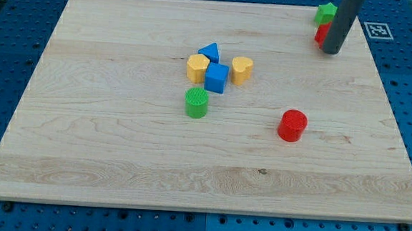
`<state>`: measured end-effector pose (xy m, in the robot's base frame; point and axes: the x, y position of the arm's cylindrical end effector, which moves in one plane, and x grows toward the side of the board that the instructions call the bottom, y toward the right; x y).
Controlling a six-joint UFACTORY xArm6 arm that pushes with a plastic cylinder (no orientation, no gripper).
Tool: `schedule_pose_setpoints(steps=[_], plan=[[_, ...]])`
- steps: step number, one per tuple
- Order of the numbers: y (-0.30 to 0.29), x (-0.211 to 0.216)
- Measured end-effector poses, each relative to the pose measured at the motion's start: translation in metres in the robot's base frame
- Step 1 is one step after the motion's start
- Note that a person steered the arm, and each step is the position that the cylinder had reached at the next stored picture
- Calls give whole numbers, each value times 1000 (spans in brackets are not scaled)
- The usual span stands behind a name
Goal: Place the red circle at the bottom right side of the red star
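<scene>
The red circle (292,126), a short red cylinder, stands on the wooden board right of the middle. A red block (320,33), likely the red star, sits at the view's top right, mostly hidden behind my rod. A green block (325,13) touches it from above. My tip (331,51) rests on the board just right of and below the red block, far above the red circle in the view.
A cluster sits near the board's middle: a blue triangle (209,53), a yellow hexagon (197,68), a blue cube (216,78), a yellow heart (242,70). A green cylinder (197,103) stands just below them. The board's right edge (395,127) is close.
</scene>
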<state>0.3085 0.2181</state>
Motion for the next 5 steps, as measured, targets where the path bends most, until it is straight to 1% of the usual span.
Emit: schedule_pose_setpoints(steps=[1, 2, 5], plan=[[0, -18], [-1, 14], [3, 205]])
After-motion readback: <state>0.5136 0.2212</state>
